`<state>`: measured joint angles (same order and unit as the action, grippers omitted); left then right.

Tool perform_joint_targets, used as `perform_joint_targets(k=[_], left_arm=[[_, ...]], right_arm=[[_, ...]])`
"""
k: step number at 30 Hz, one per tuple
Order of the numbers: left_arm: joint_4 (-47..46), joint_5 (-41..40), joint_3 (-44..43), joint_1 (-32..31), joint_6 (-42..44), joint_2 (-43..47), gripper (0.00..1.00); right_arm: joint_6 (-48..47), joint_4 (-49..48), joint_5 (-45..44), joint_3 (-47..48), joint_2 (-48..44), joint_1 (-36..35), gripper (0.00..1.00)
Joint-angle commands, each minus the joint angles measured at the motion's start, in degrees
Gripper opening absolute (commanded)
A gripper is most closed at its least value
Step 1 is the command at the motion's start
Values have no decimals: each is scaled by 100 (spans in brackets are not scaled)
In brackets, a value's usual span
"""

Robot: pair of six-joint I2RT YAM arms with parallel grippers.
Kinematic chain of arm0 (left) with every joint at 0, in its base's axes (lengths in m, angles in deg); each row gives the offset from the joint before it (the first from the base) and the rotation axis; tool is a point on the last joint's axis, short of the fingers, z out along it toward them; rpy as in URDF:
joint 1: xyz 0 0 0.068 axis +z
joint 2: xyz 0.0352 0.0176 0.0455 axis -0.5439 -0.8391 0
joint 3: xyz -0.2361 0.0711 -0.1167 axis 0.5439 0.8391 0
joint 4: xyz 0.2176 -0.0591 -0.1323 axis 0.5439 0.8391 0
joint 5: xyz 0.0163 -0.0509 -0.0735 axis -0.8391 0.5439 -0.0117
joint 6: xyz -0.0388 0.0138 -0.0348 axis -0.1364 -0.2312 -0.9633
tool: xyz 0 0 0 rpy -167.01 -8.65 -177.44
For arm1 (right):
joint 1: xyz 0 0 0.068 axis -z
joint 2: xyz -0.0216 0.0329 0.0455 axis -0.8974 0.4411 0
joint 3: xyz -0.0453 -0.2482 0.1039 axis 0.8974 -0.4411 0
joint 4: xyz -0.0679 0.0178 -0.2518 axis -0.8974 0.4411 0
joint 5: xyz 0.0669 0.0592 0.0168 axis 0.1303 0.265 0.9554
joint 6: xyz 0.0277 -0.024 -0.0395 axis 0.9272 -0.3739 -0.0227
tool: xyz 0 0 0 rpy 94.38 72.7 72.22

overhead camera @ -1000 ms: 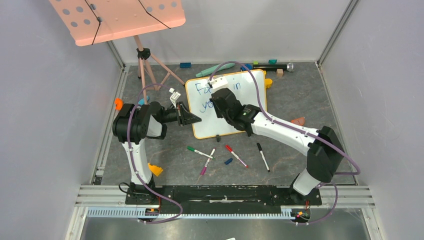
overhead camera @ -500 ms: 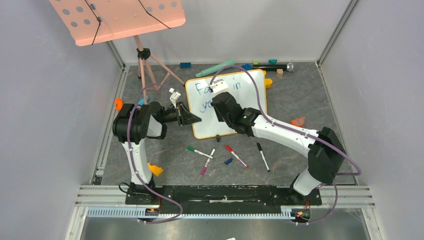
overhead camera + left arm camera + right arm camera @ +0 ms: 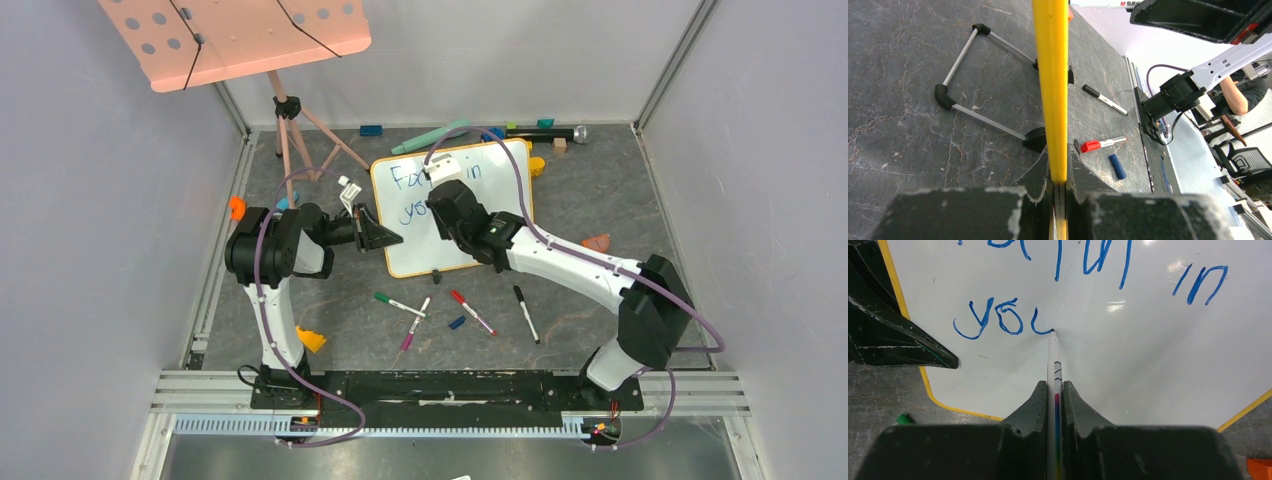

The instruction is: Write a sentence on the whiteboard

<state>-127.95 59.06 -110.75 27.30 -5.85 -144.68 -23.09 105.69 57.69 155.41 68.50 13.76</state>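
Grips a marker (image 3: 1053,352) in the right gripper (image 3: 1054,386), tip touching the whiteboard (image 3: 1128,355) straight ahead at the sentence (image 3: 998,322), word "you"; blank space just right. Pinches the whiteboard's edge in the left gripper (image 3: 1058,160).

Grey walls (image 3: 80,300) enclose a dark marbled floor (image 3: 600,190).

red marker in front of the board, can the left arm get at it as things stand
Probably not now: the left pincer is shut on the whiteboard frame. The red marker lies uncovered nearby, but reaching means letting go.
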Motion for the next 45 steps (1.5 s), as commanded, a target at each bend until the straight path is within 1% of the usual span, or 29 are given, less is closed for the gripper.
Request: perform_joint_targets(k=[1,11,18,25,30,38,45], left_arm=[[-520,351,11,-50,599,125,2],[-520,335,11,-51,602,125,2],[-520,339,11,-50,604,123,2],[-520,336,10,-55,604,123,2],[-520,338,10,-50,591,117,2],[-520,337,11,-50,596,120,2],[-520,344,10,-55,598,121,2]], right_arm=[[-107,18,-212,385,11,158,0],[-114,57,-68,503,87,198,0],[56,-20,154,111,-54,195,0],[123,-24,103,-202,-229,194,0],[100,54,-22,-152,-328,197,0],[39,-37,241,-2,-527,198,0],[-19,-29,203,113,-547,270,0]])
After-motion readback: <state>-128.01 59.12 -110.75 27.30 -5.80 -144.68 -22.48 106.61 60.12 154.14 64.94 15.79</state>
